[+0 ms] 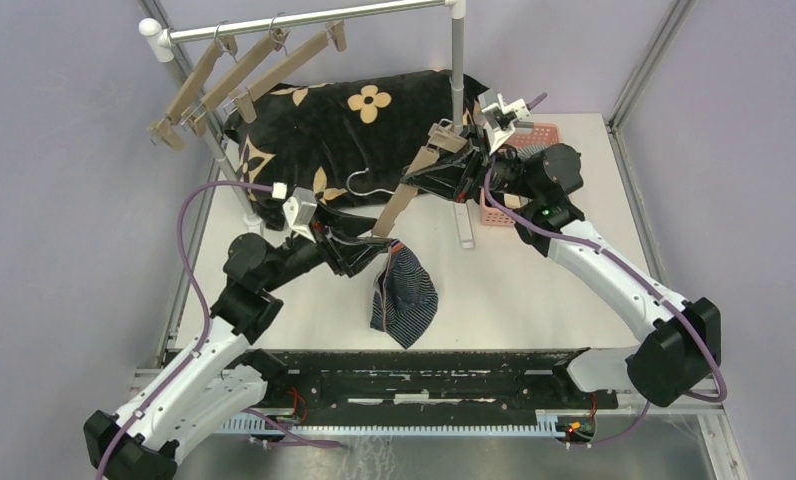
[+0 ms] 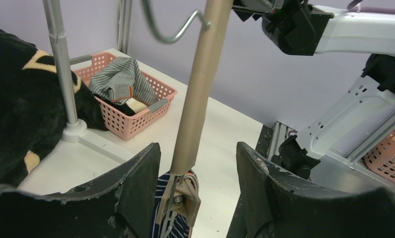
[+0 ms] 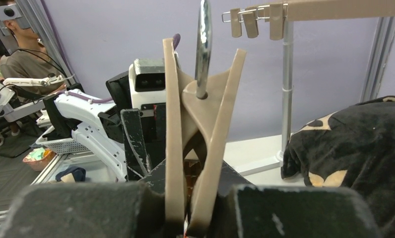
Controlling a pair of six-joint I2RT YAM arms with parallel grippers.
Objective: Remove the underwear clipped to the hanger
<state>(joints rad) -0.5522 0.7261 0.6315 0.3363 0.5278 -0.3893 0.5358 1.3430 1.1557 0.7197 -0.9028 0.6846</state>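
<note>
The navy striped underwear [image 1: 406, 292] hangs above the tabletop [image 1: 534, 290], its length running onward from the hanger's [image 1: 402, 190] lower clip [image 2: 184, 198]. The left end effector [image 1: 362, 255], the nearer one, stands wide around that clip. The right end effector [image 1: 459, 150] is closed on the sloping hanger's middle.

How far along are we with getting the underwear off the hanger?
Done: grey striped briefs lie in the pink basket. In hand: the right fingers clamp the hanger; the left fingers stand open around its lower clip, which holds the navy briefs. Left: freeing that navy pair.
</note>
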